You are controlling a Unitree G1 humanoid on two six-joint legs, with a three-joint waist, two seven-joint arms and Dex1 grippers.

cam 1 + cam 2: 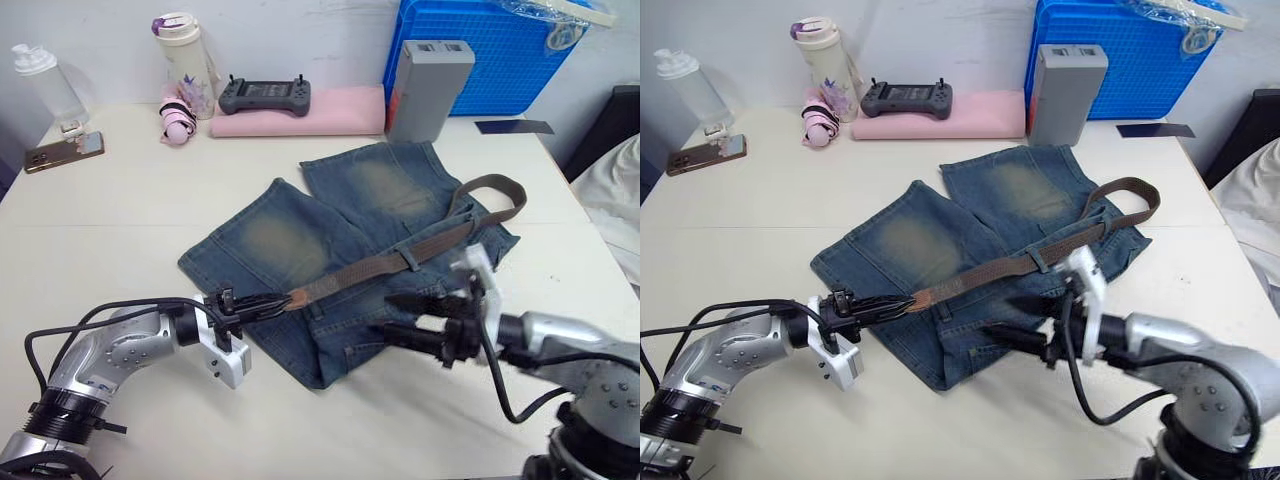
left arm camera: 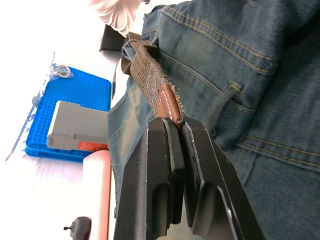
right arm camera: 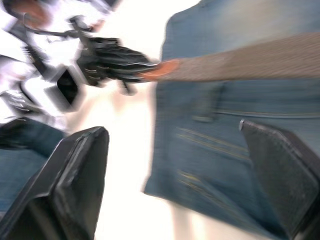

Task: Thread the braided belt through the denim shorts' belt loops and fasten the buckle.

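The faded denim shorts (image 1: 300, 230) lie flat in the middle of the table, waistband nearest me. The braided belt (image 1: 380, 265) runs along the waistband, passes under a belt loop (image 1: 408, 258) and curls back at the far right (image 1: 500, 185). I cannot make out the buckle. My left gripper (image 1: 278, 303) is shut on the belt's tan leather tip (image 2: 169, 105) at the waistband's left end, beside another belt loop (image 2: 222, 102). My right gripper (image 1: 400, 316) hovers open over the waistband's front edge, just right of the tip, with nothing between its fingers (image 3: 75, 185).
Along the back stand a pink folded cloth (image 1: 300, 112) with a game controller (image 1: 265, 96) on it, a grey box (image 1: 428, 88), a blue crate (image 1: 490, 50), a tumbler (image 1: 185, 55), a clear bottle (image 1: 45, 85) and a phone (image 1: 65, 152).
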